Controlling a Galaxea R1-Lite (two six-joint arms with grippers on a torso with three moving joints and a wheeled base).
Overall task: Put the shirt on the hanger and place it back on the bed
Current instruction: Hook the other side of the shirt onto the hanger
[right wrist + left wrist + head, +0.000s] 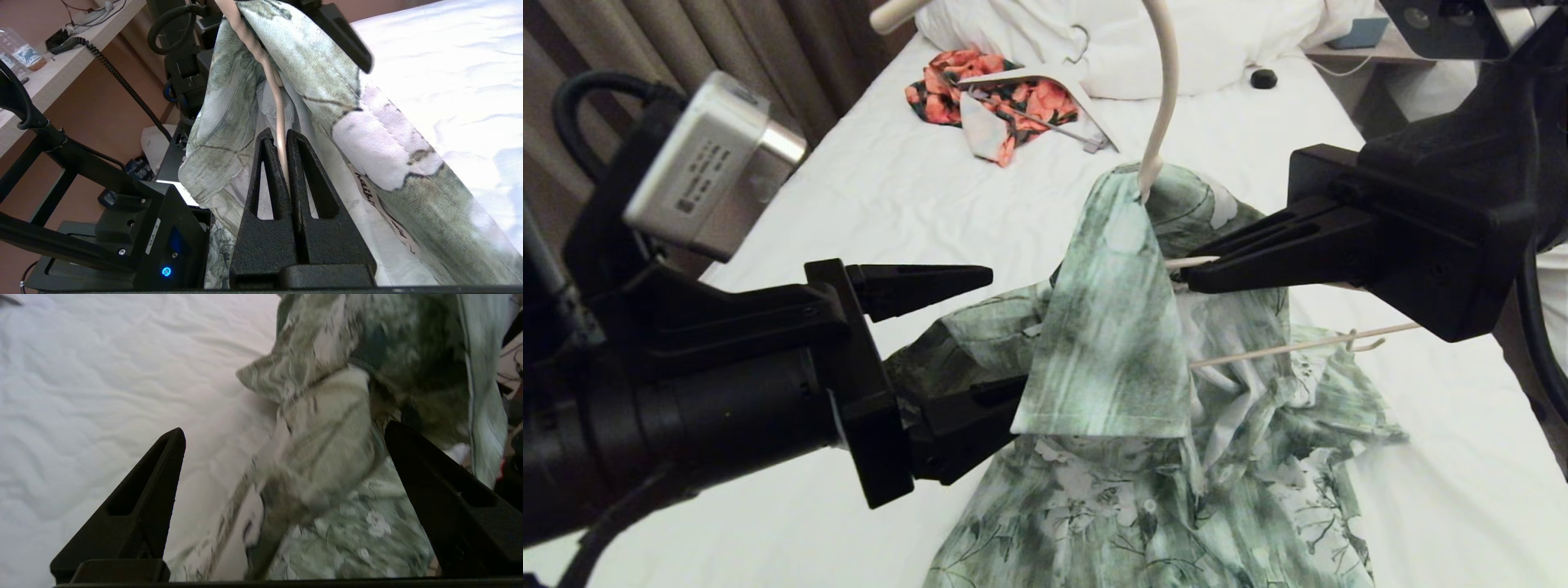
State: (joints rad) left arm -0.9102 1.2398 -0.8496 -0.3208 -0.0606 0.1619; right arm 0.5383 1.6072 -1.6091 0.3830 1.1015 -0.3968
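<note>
The green-and-white flowered shirt (1127, 457) hangs bunched from the cream hanger (1168, 98), one panel draped over its neck and the lower part lying on the white bed (849, 220). My right gripper (1188, 273) comes in from the right and is shut on the hanger's thin arm (269, 73), with its fingers (280, 132) inside the collar by the label. My left gripper (1005, 335) is open at the shirt's left side. Its lower finger reaches the edge of the hanging panel. A blurred fold of shirt (327, 428) lies between the spread fingertips (284, 430), ungripped.
An orange-red floral garment (980, 90) and a broad white hanger (1045, 82) lie farther up the bed, before the pillows (1217, 41). A small black object (1263, 78) sits near the right edge. Curtains (727, 41) stand left; a desk (73, 41) shows behind my base (143, 228).
</note>
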